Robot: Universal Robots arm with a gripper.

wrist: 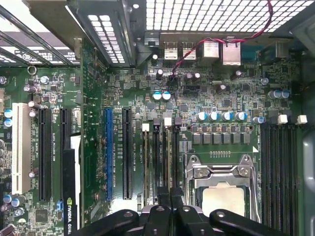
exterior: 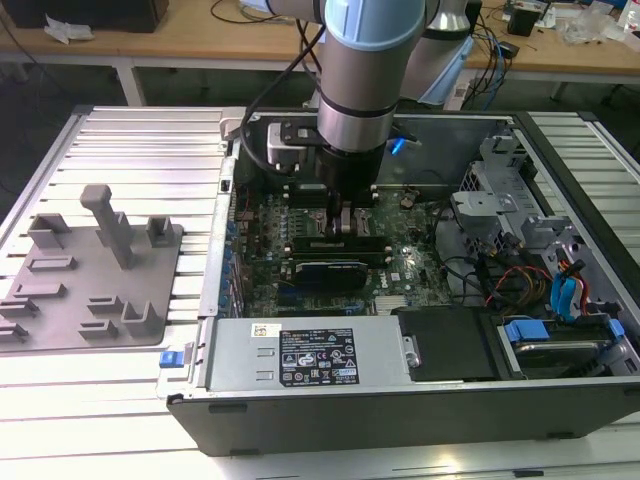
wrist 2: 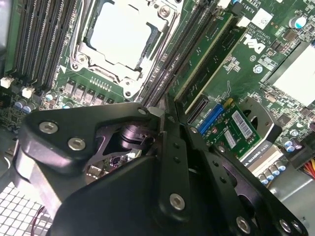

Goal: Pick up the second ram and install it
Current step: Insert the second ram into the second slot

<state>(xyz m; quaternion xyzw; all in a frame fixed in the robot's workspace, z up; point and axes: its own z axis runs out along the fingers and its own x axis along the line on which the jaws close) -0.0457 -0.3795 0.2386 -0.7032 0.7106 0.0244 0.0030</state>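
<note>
The black two-fingered gripper (wrist: 171, 199) hangs straight down from the arm into the open computer case, its fingers pressed together with nothing visible between them. In the second wrist view the gripper (wrist 2: 161, 123) has its tips at about the middle of the second ram (wrist 2: 203, 55), a long, narrow green circuit-board stick standing on edge in a memory slot. Whether the tips actually touch the stick cannot be told. In the first wrist view the second ram (wrist: 166, 157) runs away from the fingertips as a thin line, with a white clip at its far end.

Just beside that slot lies the square silver processor socket (wrist: 221, 191) in its metal frame. Socket and slots sit on the large green motherboard (wrist: 216, 93). On the other side of the slots are a long blue expansion slot (wrist: 109, 152) and a black graphics card (wrist: 71, 187).

In the exterior view the gripper (exterior: 345, 222) is over the middle of the board, inside the black metal computer case (exterior: 400, 420). A grey power supply box (exterior: 300, 355) lies along the case's near wall. On the exterior view's left, a grey moulded fixture tray (exterior: 90, 290) rests on the white slatted counter (exterior: 130, 140).
</note>
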